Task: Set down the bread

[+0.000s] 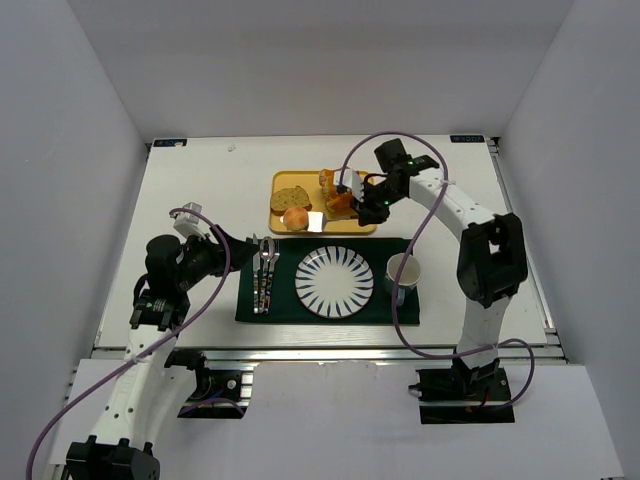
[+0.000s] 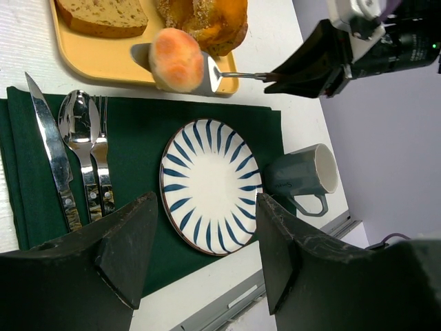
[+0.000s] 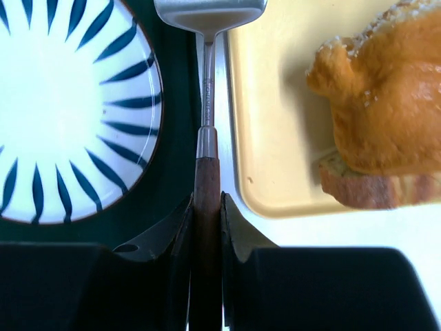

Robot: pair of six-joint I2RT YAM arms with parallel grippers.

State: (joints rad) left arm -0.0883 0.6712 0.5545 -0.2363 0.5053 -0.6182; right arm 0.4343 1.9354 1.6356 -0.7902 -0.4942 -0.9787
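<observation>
The bread (image 1: 295, 218), a small round tan-orange bun (image 2: 176, 58), rests on the metal blade of a spatula (image 2: 210, 74) over the front edge of the yellow tray (image 1: 300, 178). My right gripper (image 1: 368, 202) is shut on the spatula's wooden handle (image 3: 207, 186). In the right wrist view only the near part of the blade (image 3: 210, 10) shows, and the bun is out of that view. The white plate with blue rays (image 1: 334, 281) lies bare on the green mat (image 1: 250, 295). My left gripper (image 2: 207, 200) is open and empty, off the mat's left side.
The tray (image 2: 103, 58) holds a seeded brown slice (image 2: 103, 15) and an orange-crusted loaf chunk (image 3: 386, 89). A knife (image 2: 52, 152), spoon (image 2: 76, 131) and fork (image 2: 100, 152) lie left of the plate. A grey mug (image 1: 404, 270) stands right of it.
</observation>
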